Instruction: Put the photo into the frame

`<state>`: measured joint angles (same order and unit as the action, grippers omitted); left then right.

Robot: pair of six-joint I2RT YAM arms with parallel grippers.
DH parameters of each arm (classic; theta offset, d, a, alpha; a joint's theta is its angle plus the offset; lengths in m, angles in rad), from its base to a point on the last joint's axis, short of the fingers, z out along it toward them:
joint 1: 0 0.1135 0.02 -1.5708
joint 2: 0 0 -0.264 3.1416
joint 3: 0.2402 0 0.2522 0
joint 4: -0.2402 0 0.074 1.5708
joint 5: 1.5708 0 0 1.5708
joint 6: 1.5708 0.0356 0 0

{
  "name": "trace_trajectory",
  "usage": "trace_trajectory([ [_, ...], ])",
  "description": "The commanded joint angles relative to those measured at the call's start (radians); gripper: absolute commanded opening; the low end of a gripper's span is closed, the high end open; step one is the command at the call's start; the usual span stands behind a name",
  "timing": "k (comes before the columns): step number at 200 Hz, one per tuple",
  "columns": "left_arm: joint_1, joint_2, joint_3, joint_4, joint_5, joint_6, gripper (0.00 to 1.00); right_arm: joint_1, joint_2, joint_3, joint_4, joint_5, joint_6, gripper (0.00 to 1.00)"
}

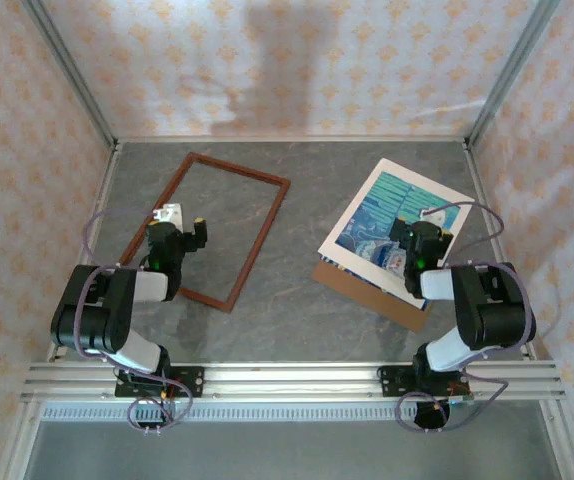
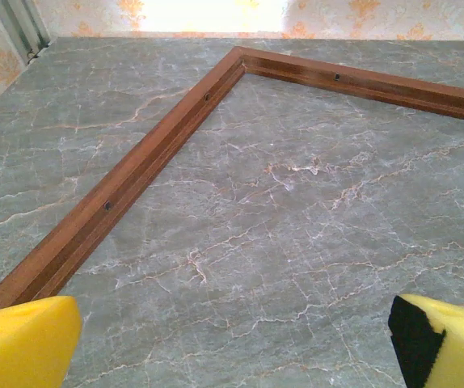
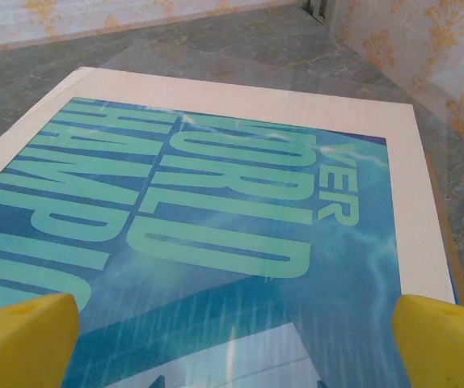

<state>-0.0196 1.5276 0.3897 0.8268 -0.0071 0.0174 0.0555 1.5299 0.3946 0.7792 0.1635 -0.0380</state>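
The frame [image 1: 259, 246], thin reddish-brown wood, lies flat and empty on the left of the table. My left gripper [image 1: 185, 222] hovers open over its inner area near the left side. In the left wrist view one corner of the frame [image 2: 135, 178] runs ahead of the wide-apart yellow fingertips [image 2: 22, 339], and only marble lies between them. The photo [image 1: 379, 215], blue-teal with pale lettering, lies on the right. My right gripper [image 1: 417, 232] stands open just above its near part. In the right wrist view the photo [image 3: 216, 242] spans the gap between the yellow pads [image 3: 446, 339], which hold nothing.
A cream mat border [image 3: 410, 178] surrounds the photo. A brown cardboard board [image 1: 367, 290] sticks out beneath the near edge of that stack. Patterned walls and metal posts [image 1: 72, 75] close in the grey marble table [image 1: 297, 290] on three sides.
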Motion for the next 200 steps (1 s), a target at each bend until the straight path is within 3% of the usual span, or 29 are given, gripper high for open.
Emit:
trace_trajectory([
  [1, -0.003, -0.001, 0.009, 0.023, -0.005, 0.011, 1.0, -0.003, -0.008, 0.01, 0.026, 0.01, 0.012, 0.99],
  [175, -0.003, -0.001, 0.008, 0.028, -0.016, 0.007, 1.0, -0.002, -0.012, 0.009, 0.034, 0.019, 0.012, 0.99],
  [200, -0.003, -0.096, -0.015, -0.005, -0.122, -0.032, 1.0, 0.0, -0.161, 0.096, -0.245, 0.088, 0.043, 0.99],
])
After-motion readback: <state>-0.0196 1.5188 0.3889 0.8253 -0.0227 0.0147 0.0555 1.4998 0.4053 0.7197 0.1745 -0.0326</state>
